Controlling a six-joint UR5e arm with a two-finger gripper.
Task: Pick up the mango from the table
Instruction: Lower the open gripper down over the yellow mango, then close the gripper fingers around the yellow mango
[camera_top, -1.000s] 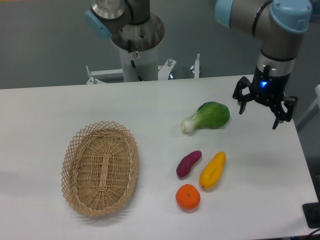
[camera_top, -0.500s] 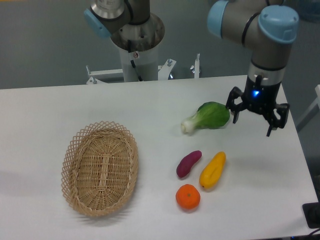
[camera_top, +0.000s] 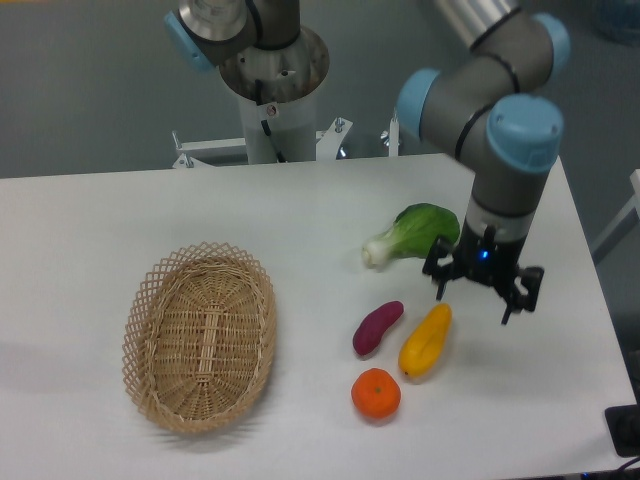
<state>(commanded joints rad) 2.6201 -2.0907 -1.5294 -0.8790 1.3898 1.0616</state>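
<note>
The mango (camera_top: 425, 341) is a smooth yellow-orange elongated fruit lying on the white table (camera_top: 300, 220), right of centre, tilted with its upper end to the right. My gripper (camera_top: 480, 295) hangs open and empty just above and to the right of the mango's upper end, apart from it. Its dark fingers (camera_top: 439, 283) point down and a blue light shows on its body.
A purple sweet potato (camera_top: 377, 327) lies just left of the mango. A round orange tangerine (camera_top: 376, 393) sits below them. A green leafy vegetable (camera_top: 415, 232) lies behind the gripper. A wicker basket (camera_top: 201, 334) stands at the left. The table's right edge (camera_top: 603, 300) is near.
My gripper has moved left and down from near the table's right edge, past the green vegetable, to a spot just above the mango. It has stayed open. The objects have not moved.
</note>
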